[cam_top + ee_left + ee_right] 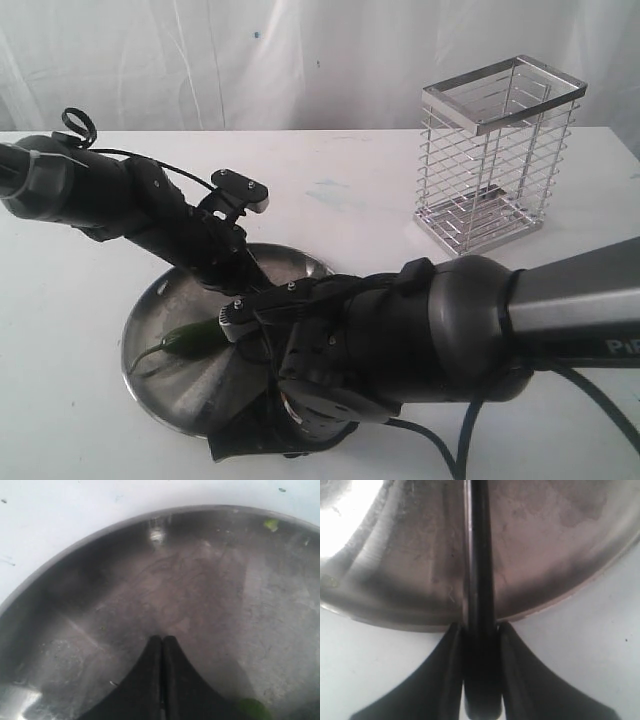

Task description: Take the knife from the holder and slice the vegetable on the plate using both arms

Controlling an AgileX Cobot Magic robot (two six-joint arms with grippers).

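Note:
The steel plate (pixel 165 292) lies on the white table at front left. A dark-green chili (pixel 192 337) rests on it, its stem toward the plate's left rim. In the right wrist view my right gripper (pixel 480 627) is shut on the black handle of the knife (pixel 479 555), which reaches out over the plate (pixel 560 540). My left gripper (pixel 162 639) is shut low over the plate's middle (pixel 200 580), fingertips touching, with a green piece (pixel 255 709) beside one finger. In the exterior view the right arm (pixel 450 320) hides the knife and both grippers' tips.
The wire holder (pixel 497 150) stands empty at the back right of the table. The left arm (pixel 110 195) comes in from the left over the plate's far rim. A small green scrap (pixel 270 525) lies near the plate's rim.

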